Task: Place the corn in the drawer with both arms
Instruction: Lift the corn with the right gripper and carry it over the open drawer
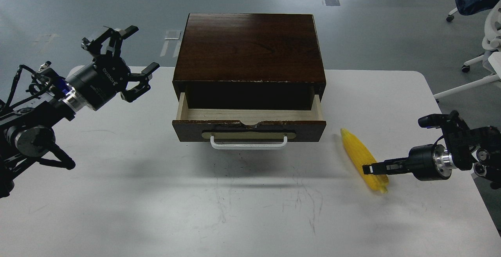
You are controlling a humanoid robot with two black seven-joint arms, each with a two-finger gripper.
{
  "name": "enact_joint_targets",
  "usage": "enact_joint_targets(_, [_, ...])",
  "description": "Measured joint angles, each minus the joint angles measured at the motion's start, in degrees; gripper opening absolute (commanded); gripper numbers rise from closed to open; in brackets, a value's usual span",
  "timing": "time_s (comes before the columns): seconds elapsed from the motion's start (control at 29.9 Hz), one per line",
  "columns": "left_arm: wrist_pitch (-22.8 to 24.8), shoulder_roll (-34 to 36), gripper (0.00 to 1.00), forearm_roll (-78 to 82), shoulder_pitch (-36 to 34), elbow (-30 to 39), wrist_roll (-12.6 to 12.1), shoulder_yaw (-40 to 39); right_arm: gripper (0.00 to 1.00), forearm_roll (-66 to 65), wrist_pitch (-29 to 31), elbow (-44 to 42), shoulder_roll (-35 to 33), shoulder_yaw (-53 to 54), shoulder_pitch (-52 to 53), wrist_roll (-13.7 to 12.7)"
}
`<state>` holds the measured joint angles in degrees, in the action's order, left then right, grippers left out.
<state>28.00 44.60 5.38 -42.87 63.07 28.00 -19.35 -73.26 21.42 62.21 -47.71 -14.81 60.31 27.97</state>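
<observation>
The yellow corn [359, 153] lies slanted on the white table to the right of the drawer. My right gripper [372, 168] comes in from the right, is seen edge-on, and lies across the corn's lower end, closed on it. The drawer [309, 125] stands pulled partly out of the dark box [250, 47], with its pale wood inside [250, 115] empty and its white handle [248, 143] facing me. My left gripper [126, 55] is open and empty, raised to the left of the box.
The white table [195, 202] ends in a rounded far right corner [420, 77]. White office chairs [489, 42] stand on the grey floor beyond the right side.
</observation>
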Motion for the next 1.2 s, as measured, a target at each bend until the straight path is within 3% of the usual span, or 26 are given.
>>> enact_joint_targets(0.3, [0.0, 0.1, 0.98, 0.1, 0.0, 0.2, 0.0, -0.3, 0.10, 0.1, 0.0, 5.5, -8.3, 0.2, 13.8, 0.0])
enact_joint_targets(0.53, [0.0, -0.1, 0.98, 0.1, -0.1, 0.8, 0.0, -0.6, 0.10, 0.0, 0.3, 6.7, -7.2, -1.0, 27.4, 0.0])
enact_joint_targets(0.8, [0.0, -0.2, 0.98, 0.2, -0.1, 0.9, 0.0, -0.7, 0.10, -1.1, -0.6, 7.4, 7.4, -13.5, 42.8, 0.0])
enact_joint_targets(1.07, [0.0, 0.9, 0.98, 0.2, -0.2, 1.5, 0.0, -1.2, 0.10, -2.9, -10.1, 7.3, 24.4, -23.1, 50.1, 0.0])
enact_joint_targets(1.2, [0.0, 1.4, 0.98, 0.2, -0.2, 2.0, 0.0, -1.4, 0.09, -4.6, -15.3, 7.3, 29.7, -26.2, 51.4, 0.0])
